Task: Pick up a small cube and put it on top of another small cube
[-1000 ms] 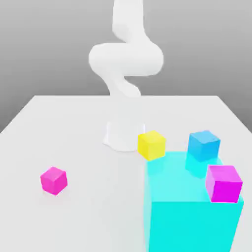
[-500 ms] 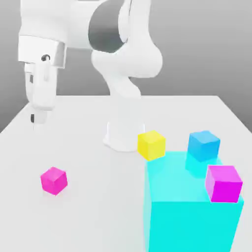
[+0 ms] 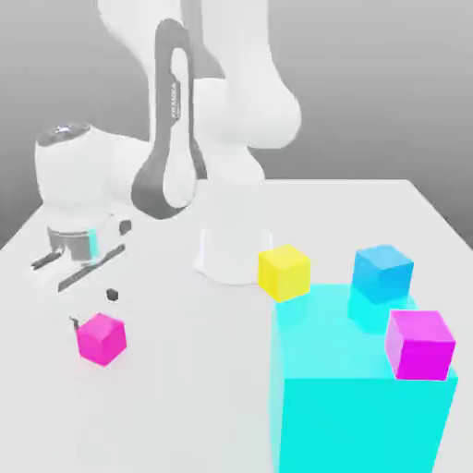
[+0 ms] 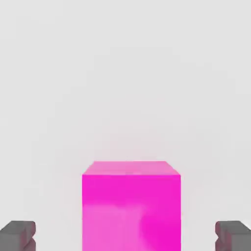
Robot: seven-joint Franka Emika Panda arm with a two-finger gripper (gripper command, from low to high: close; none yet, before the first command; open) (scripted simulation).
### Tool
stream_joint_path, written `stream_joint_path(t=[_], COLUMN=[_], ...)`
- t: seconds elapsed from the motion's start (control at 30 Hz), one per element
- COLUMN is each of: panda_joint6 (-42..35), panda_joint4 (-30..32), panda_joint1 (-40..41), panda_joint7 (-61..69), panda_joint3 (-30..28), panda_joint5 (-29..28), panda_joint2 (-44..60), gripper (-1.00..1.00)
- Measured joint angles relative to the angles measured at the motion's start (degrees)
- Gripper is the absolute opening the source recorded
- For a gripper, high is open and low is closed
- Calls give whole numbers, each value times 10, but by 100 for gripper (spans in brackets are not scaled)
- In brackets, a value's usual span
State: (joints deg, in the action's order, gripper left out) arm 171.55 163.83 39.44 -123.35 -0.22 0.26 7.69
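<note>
The small hot-pink cube (image 3: pixel 100 337) rests on the white table at the exterior view's left. My gripper (image 3: pixel 92 309) hangs just above it, open, and its dark fingertips (image 3: pixel 112 295) stand apart on either side of the cube's top. In the hand view the pink cube (image 4: pixel 131 206) sits centred between the two grey fingertips (image 4: pixel 17 235), with a gap on each side. A yellow cube (image 3: pixel 285 272) sits on the cyan block's top, at its far left corner. A blue cube (image 3: pixel 382 272) sits by the far edge of the cyan block.
A big cyan block (image 3: pixel 360 406) fills the front right of the exterior view, and a lighter violet-magenta cube (image 3: pixel 419 344) stands on its top. The arm's white base (image 3: pixel 226 249) rises mid-table behind the yellow cube.
The hand has swung down from high at the left to just above the pink cube, its fingers now straddling it. The cubes have not moved.
</note>
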Motion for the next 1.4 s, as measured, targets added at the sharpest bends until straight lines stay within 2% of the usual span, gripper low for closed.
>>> stream_joint_path(t=[0.07, 0.1, 0.33, 0.57, 0.67, 0.83, 1.27, 1.33, 1.4], panda_joint6=[34, 48, 51, -58, -98, -208, -516, -547, -523], panda_joint4=[-7, -9, -10, 12, -21, -98, -283, -274, -248], panda_joint1=[0, 1, 1, 1, 16, -111, -349, -371, -376], panda_joint7=[0, 0, -1, -2, 36, 151, 457, 471, 471], panda_joint3=[1, 1, 2, 1, 26, 91, 232, 236, 242], panda_joint5=[0, 0, 0, -2, -11, 4, 66, 89, 97], panda_joint2=[41, 58, 60, -71, -86, -127, -260, -292, -289], gripper=[0, -100, -100, -100, -100, -100, -100, -100, -100])
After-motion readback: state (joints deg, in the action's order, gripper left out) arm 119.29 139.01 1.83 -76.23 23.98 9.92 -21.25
